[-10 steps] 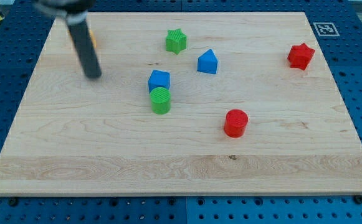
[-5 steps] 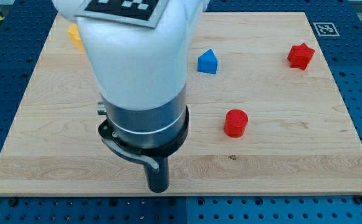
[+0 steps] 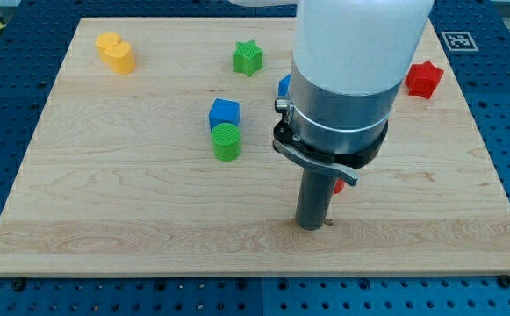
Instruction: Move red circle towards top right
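Observation:
The red circle [image 3: 339,185] is almost wholly hidden behind my arm; only a sliver shows right of the rod. My tip [image 3: 312,226] rests on the board just below and left of it, near the bottom middle. A red star [image 3: 424,78] lies at the view's top right, just right of the arm.
A yellow block [image 3: 116,52] sits at top left. A green star [image 3: 248,58] is at top middle. A blue cube [image 3: 224,113] touches a green cylinder [image 3: 226,141] below it. A blue block [image 3: 284,86] peeks out at the arm's left edge. The wooden board [image 3: 105,219] ends close below my tip.
My arm has swept from the top left to the bottom, then right. My tip now stands beside the red circle, and the arm covers it and most of the blue block.

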`<state>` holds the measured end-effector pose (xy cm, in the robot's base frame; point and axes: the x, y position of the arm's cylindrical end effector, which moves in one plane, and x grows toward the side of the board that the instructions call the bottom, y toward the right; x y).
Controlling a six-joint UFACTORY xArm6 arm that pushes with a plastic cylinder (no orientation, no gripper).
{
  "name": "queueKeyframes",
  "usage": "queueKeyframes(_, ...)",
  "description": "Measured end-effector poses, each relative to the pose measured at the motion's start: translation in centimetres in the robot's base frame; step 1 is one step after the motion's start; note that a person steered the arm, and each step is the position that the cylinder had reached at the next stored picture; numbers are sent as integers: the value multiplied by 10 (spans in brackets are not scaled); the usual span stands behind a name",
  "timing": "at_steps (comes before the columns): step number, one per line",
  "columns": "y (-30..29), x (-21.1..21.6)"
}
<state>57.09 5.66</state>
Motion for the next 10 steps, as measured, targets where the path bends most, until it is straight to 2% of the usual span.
queueKeyframes(2,48,-30)
queueKeyframes(3,85,-64)
queueKeyframes(4,84,-60)
queueKeyframes(6,41,-25)
queueKeyframes(7,37,-29)
queueKeyframes(10,20,-133)
